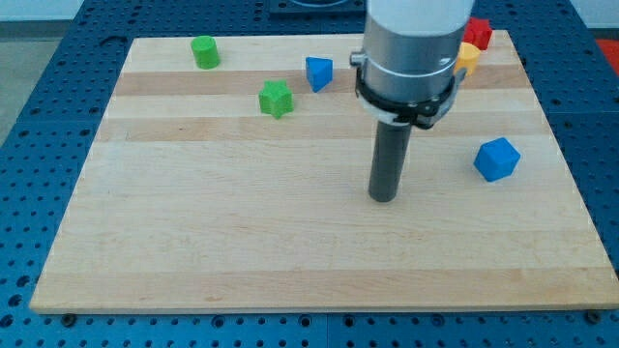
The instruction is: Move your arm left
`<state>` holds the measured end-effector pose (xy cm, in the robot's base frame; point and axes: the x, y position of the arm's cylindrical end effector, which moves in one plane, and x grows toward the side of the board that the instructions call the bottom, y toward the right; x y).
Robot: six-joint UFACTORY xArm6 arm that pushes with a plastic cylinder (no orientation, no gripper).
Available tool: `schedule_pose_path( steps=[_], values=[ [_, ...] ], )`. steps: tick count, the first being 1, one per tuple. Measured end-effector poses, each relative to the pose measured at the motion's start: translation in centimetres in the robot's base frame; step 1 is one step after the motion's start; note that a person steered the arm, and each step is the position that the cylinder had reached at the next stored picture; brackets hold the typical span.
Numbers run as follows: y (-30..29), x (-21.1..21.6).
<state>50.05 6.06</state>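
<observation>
My tip (pixel 384 198) rests on the bench (pixel 193 251) a little to the 3 o'clock side of centre, touching no block; there is no claw on this arm, only the straight dark rod, so nothing is open, closed or gripped. The task's thing is the arm itself, and it stands over the middle of the board with its grey housing hiding part of the far edge. From my tip, the blue cube (pixel 497 159) lies toward 2 o'clock, well apart; the blue wedge-like block (pixel 319 73) sits toward 11 o'clock, and the green star-shaped block (pixel 276 99) lies toward 10 o'clock, just beside it; the green cylinder (pixel 204 52) is farther off toward 10 o'clock, near the far edge. A red block (pixel 478 33) and a yellow block (pixel 467 56) show at 1 o'clock, partly hidden behind the housing, their shapes unclear. I judge the rod stiff and the wooden top smooth, so a slide toward 9 o'clock should meet little drag; nothing needs taking hold of, and the path directly toward 9 o'clock looks free of blocks, which seem light enough to skid if brushed.
</observation>
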Motion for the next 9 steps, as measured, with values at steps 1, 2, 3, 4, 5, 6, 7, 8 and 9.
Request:
schedule_pose_path(
  steps=[1, 2, 3, 4, 5, 6, 7, 8, 9],
  values=[
    [-1.3, 1.0],
    [-2.1, 1.0],
    [-5.1, 1.0],
    [-6.6, 1.0],
    [-9.2, 1.0],
    [-10.9, 1.0],
    [-12.9, 0.7],
    [-14.3, 0.5],
    [-14.9, 0.5]
  ],
)
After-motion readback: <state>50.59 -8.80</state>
